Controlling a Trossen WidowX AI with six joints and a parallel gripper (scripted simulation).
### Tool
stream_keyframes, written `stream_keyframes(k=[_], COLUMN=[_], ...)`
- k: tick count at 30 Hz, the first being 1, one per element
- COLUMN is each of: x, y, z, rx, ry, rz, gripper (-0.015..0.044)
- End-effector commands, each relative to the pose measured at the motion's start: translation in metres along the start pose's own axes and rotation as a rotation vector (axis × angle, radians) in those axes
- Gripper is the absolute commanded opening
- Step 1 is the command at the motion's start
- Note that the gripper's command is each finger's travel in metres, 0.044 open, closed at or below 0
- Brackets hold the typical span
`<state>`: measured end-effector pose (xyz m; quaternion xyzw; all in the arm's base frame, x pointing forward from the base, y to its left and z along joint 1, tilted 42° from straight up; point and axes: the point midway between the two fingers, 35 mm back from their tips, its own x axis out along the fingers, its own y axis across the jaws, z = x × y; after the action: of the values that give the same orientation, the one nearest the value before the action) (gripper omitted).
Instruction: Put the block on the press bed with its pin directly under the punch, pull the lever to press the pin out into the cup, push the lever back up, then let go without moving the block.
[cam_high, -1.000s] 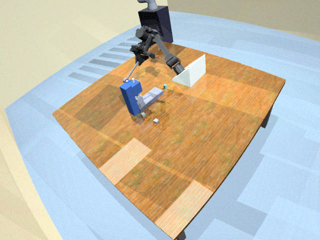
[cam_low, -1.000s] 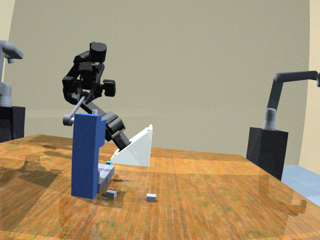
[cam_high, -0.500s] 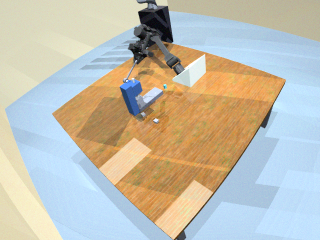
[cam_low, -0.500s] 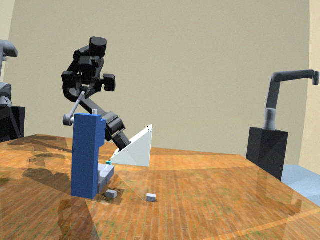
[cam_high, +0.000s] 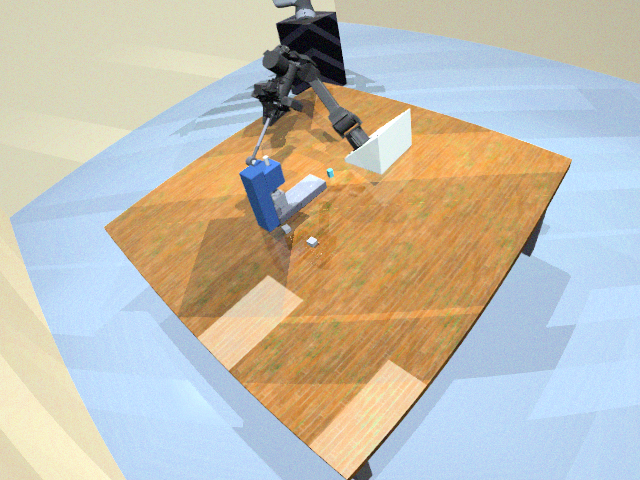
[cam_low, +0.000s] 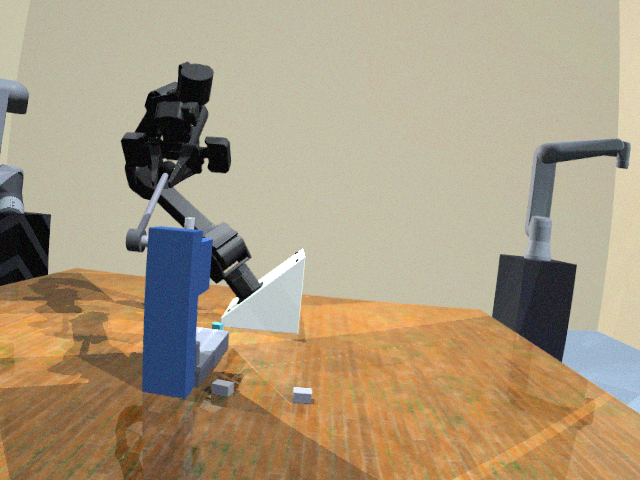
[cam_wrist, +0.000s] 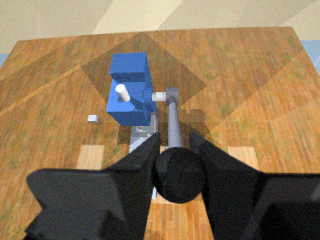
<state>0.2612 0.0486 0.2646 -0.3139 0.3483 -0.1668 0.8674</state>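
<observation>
From above, shows one wood-grained surface (cam_high: 413, 232) (cam_low: 387, 372) (cam_wrist: 250, 85) with two paler rectangles, one smooth blue press (cam_high: 261, 201) (cam_low: 168, 310) (cam_wrist: 129, 65), and one grey block (cam_high: 279, 199) (cam_wrist: 145, 129) on the flat grey bed (cam_high: 310, 187) (cam_low: 214, 343) (cam_wrist: 138, 146), beside the column; cannot tell the pin's alignment. Also shows two small grey pieces, one cyan cylinder (cam_high: 330, 172) (cam_low: 217, 326) and one white wedge (cam_high: 395, 142) (cam_low: 279, 304).

From outside, shows the black pincer (cam_high: 268, 117) (cam_low: 168, 173) (cam_wrist: 174, 137) closed around the round black knob (cam_low: 168, 167) (cam_wrist: 179, 175) of the raised, slanting grey lever (cam_high: 262, 138) (cam_low: 154, 201) (cam_wrist: 173, 120). Hides most of the block behind the column.

From the wrist, shows blurred fingers gripping the knob, plus one white cylindrical punch top (cam_high: 266, 160) (cam_low: 189, 223) (cam_wrist: 122, 93). Covers much of the bed; reveals just one small piece clearly.
</observation>
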Motion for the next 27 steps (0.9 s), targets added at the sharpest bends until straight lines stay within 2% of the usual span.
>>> stream_keyframes(k=[1, 27], x=[0.0, 0.005], y=[0.0, -0.001], z=[0.008, 0.045], rx=[0.003, 0.004], ry=[-0.003, -0.004], rz=[-0.002, -0.002], gripper=[0.0, 0.0])
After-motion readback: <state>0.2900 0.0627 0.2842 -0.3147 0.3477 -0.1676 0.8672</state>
